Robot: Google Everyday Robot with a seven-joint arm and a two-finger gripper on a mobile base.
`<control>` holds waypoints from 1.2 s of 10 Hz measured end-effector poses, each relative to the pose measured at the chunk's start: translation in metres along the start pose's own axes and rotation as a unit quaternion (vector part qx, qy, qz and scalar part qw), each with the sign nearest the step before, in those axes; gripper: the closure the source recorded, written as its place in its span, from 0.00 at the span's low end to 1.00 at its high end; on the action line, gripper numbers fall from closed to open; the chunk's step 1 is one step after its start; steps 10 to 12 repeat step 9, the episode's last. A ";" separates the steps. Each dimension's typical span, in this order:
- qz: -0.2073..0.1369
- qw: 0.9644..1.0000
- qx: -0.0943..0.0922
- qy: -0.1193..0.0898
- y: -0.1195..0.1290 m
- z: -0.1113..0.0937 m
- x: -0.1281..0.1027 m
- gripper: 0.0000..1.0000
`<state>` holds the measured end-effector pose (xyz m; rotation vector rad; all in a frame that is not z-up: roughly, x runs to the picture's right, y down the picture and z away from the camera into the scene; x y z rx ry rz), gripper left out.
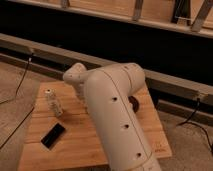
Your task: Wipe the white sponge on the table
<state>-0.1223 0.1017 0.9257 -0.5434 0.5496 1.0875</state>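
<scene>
The table (pixel 145 130) is a small wooden plank top filling the lower half of the camera view. My thick white arm (pixel 112 115) reaches over its middle, with the elbow joint (pixel 75 76) above the far left part. The gripper is hidden below the arm, somewhere over the table's centre. The white sponge is also hidden behind the arm. A small dark shape (pixel 133 103) shows at the arm's right edge; I cannot tell what it is.
A small upright whitish bottle (pixel 52 102) stands on the left of the table, close to the arm. A black flat slab (pixel 52 135) lies near the front left corner. Cables (pixel 15 95) run on the floor at left and right. A dark ledge (pixel 170 82) runs behind the table.
</scene>
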 end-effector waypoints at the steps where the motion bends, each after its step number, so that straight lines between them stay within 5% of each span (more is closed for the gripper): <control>1: -0.007 1.000 -0.005 0.000 0.009 -0.001 0.001 0.90; 9: -0.028 0.996 -0.086 0.016 0.068 0.003 0.057 0.90; 12: -0.028 0.996 -0.086 0.016 0.068 0.003 0.057 0.90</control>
